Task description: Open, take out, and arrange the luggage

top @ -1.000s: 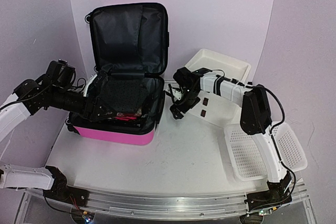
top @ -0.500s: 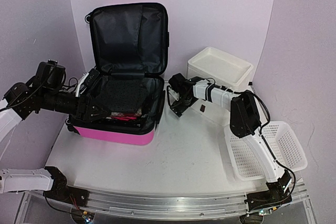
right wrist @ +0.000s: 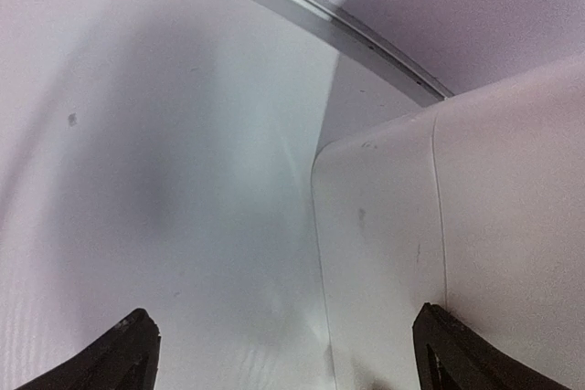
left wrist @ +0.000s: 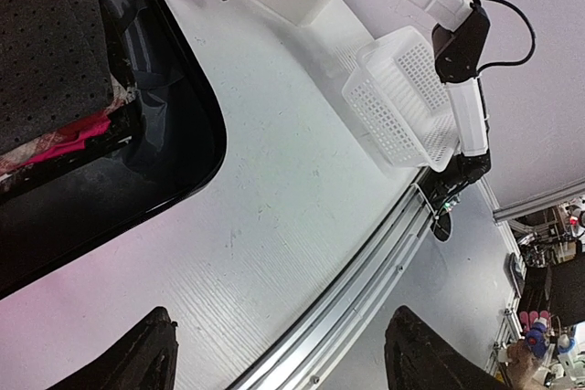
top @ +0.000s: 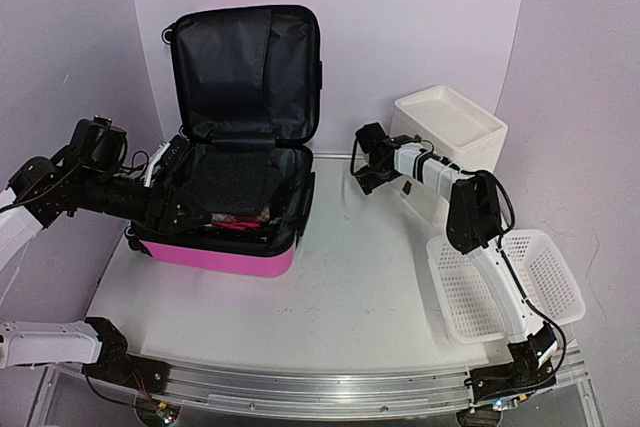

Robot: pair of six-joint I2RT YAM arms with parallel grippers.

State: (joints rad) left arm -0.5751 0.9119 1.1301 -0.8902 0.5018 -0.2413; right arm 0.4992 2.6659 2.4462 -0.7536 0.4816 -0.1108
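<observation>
The luggage (top: 225,255), a hot-pink suitcase, lies open at the table's left, its black-lined lid (top: 245,67) standing upright. In its base lie a dark grey folded cloth (top: 235,182) and a red-pink item (top: 238,223). My left gripper (top: 195,212) hangs open over the base's left side. In the left wrist view its empty fingers (left wrist: 151,353) frame the table beyond the luggage's black rim (left wrist: 187,130). My right gripper (top: 365,159) is open and empty beside the white drawer stack (top: 450,137); that stack's side (right wrist: 439,253) sits close by its right finger (right wrist: 457,344).
A white mesh basket (top: 505,282) sits at the right front, under the right arm. The metal rail (top: 330,387) runs along the near edge. The lilac backdrop curves close behind the luggage and the drawer stack.
The right gripper has swung right and back, away from the luggage. The drawer stack has shifted right with it and stands squarer. The left arm has drawn back slightly.
</observation>
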